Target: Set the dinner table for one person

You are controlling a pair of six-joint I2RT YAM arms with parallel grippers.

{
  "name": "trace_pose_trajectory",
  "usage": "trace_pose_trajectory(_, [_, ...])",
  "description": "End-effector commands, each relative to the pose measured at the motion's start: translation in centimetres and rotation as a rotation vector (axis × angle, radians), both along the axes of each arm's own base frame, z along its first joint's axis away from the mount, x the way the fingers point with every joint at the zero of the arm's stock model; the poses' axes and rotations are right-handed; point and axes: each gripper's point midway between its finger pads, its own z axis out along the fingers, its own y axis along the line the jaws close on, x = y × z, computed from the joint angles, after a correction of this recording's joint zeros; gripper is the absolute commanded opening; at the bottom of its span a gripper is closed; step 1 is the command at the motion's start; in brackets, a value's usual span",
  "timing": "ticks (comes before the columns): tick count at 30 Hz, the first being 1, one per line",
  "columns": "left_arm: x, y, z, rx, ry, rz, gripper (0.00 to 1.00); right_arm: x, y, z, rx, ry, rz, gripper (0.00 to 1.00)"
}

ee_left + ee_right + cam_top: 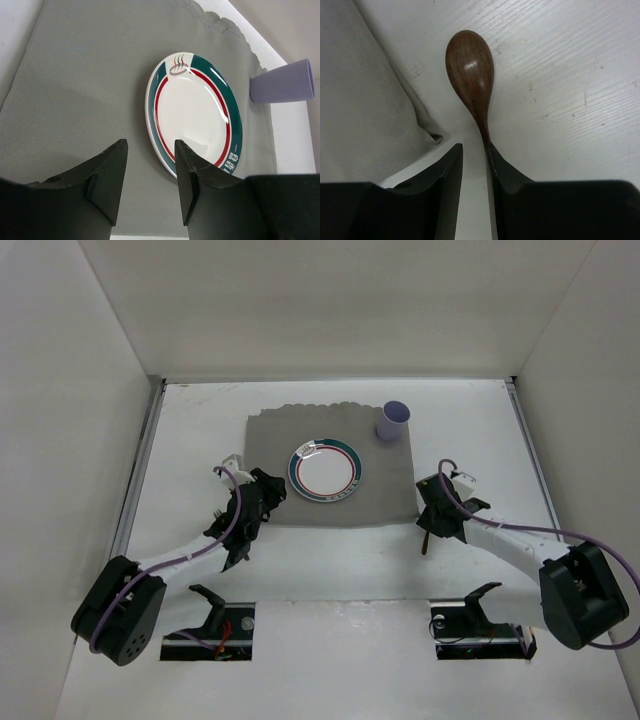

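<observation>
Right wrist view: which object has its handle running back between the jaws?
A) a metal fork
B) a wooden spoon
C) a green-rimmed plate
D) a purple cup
B: a dark brown wooden spoon shows its oval bowl ahead of the right gripper, and its thin handle runs back between the jaws, close against one of them.

Looks matt white across the table [560,75], with fine scratches and grey scuffs. Grey woven cloth for the placemat [268,440], matt, rumpled at its near right corner. Glossy glaze on the plate [192,115], catching highlights. Matt lilac plastic, seemingly, for the cup [282,82]. Smooth dark wood with low sheen on the spoon [470,65]. Thin metal along the left rail [133,490].
</observation>
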Motion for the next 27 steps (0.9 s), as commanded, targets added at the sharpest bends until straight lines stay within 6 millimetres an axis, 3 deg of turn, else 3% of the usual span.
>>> trace_pose_trajectory(1, [0.7,0.3,2.4,-0.046,-0.068,0.021,0.4,0.4,0.1,0.6,-0.005,-0.007,-0.015,0.31])
trace_pose_trajectory(5, [0.7,0.8,2.8,-0.05,-0.079,0.033,0.4,0.4,0.1,0.6,-0.005,-0.007,-0.015,0.31])
trace_pose_trajectory(6, [0.7,0.9,2.7,-0.05,-0.076,0.035,0.41,-0.7,-0.4,1.3,-0.061,0.04,0.016,0.29])
trace_pose_trajectory(8, [0.7,0.9,2.4,-0.051,-0.067,0.034,0.41,-0.9,-0.7,1.6,-0.064,0.038,0.015,0.29])
trace_pose_trajectory(13, [0.8,0.8,2.3,-0.056,-0.06,0.031,0.41,-1.7,-0.9,0.0,-0.103,0.111,0.048,0.3])
trace_pose_trajectory(21, [0.8,0.9,2.5,-0.063,-0.066,0.035,0.41,-0.7,-1.1,-0.5,-0.167,0.156,0.108,0.3])
trace_pose_trajectory(27, [0.8,0.9,2.5,-0.065,-0.065,0.034,0.41,0.3,-1.2,-0.4,-0.173,0.137,0.114,0.18])
